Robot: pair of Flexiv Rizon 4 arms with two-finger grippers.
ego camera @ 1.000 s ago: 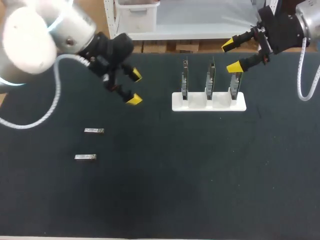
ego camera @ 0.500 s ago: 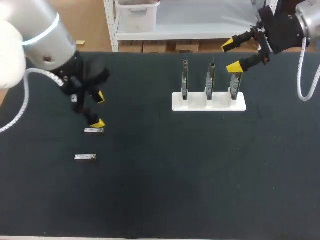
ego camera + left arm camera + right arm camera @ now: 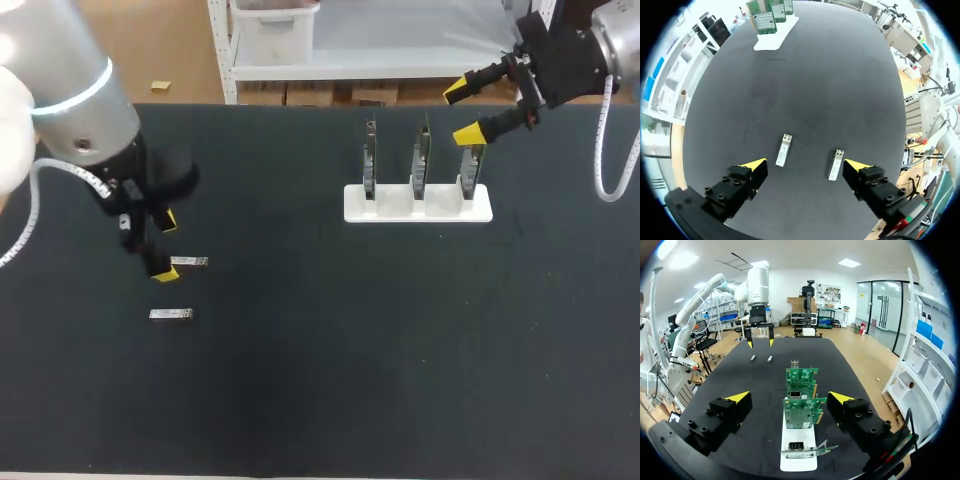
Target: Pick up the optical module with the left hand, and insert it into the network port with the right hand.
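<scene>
Two small silver optical modules lie flat on the black mat at the left. My left gripper hangs open just left of the farther module, touching neither. In the left wrist view both modules lie on the mat below and slightly ahead, between the spread fingers of that gripper. Three upright network cards stand in a white stand at the back right. My right gripper is open, empty, above and behind the rightmost card; in its wrist view the cards stand ahead of this gripper.
The white stand's base lies under my right gripper, with a port bracket at its near end. The black mat covers the table; its middle and front hold nothing else. My left arm shows far ahead in the right wrist view.
My left arm has swung left and toward the front, coming down from near the mat's back middle to beside the farther module. The right arm has stayed put.
</scene>
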